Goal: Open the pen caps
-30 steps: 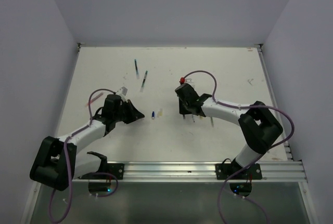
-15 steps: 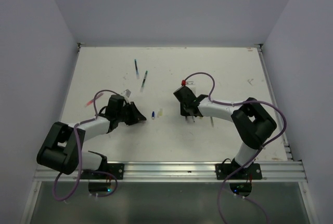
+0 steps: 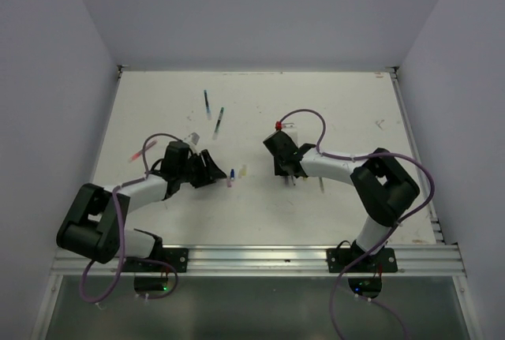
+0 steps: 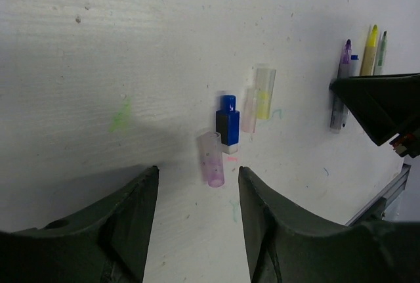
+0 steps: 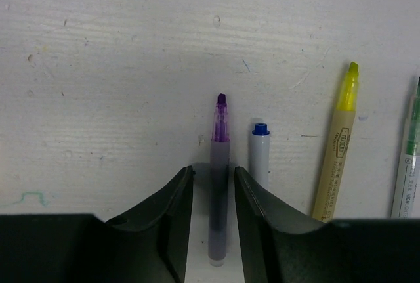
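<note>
Right tool (image 5: 212,181) straddles the uncapped purple pen (image 5: 220,135).

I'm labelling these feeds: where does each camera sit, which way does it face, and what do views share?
Top external: fixed above and behind the bases, looking down on the table; both arms, left gripper, right gripper show.
Left wrist: on the left arm, facing down past its own fingers at the blue cap, purple cap.
Right wrist: on the right arm, facing down, fingers astride the purple pen.
Shared: both wrist views show the purple pen; top and left wrist, the blue cap.
</note>
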`<state>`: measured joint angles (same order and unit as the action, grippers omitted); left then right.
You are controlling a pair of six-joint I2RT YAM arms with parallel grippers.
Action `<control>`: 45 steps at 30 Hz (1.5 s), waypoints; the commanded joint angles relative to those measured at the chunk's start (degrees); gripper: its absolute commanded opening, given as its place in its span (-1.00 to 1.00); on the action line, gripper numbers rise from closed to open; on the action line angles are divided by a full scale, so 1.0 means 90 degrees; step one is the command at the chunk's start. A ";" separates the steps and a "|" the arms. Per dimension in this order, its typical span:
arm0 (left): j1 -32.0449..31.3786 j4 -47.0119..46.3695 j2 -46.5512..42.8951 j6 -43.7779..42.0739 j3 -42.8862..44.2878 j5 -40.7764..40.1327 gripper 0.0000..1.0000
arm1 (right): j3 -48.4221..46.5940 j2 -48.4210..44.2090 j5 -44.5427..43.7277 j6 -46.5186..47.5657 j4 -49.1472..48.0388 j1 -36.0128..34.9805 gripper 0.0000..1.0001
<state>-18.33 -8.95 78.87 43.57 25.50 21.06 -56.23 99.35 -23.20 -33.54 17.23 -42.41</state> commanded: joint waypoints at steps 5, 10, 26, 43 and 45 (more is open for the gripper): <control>-0.0024 0.0857 -0.0950 -0.0446 0.0653 -0.1177 0.14 | -0.0168 -0.0570 -0.0274 0.0230 0.0019 -0.0024 -0.15; -0.0014 0.1248 -0.1039 -0.0729 0.1306 -0.1899 0.20 | -0.0363 -0.1116 -0.0206 0.0474 0.0243 -0.0053 -0.06; -0.0014 0.1376 0.2192 -0.2467 0.3944 -0.2926 0.18 | -0.0355 -0.2913 0.0937 0.1080 0.0634 -0.0112 0.11; -0.0014 0.1122 0.3160 -0.3142 0.4286 -0.3200 0.13 | 0.0300 -0.3461 0.1074 0.1031 0.0351 -0.0112 0.15; -0.0014 0.1121 0.3316 -0.3162 0.4354 -0.3160 0.11 | 0.0320 -0.3422 0.1093 0.1012 0.0322 -0.0112 0.15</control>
<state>-18.39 2.90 107.02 16.93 62.22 -6.28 -53.67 69.01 -13.85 -24.56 22.28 -43.18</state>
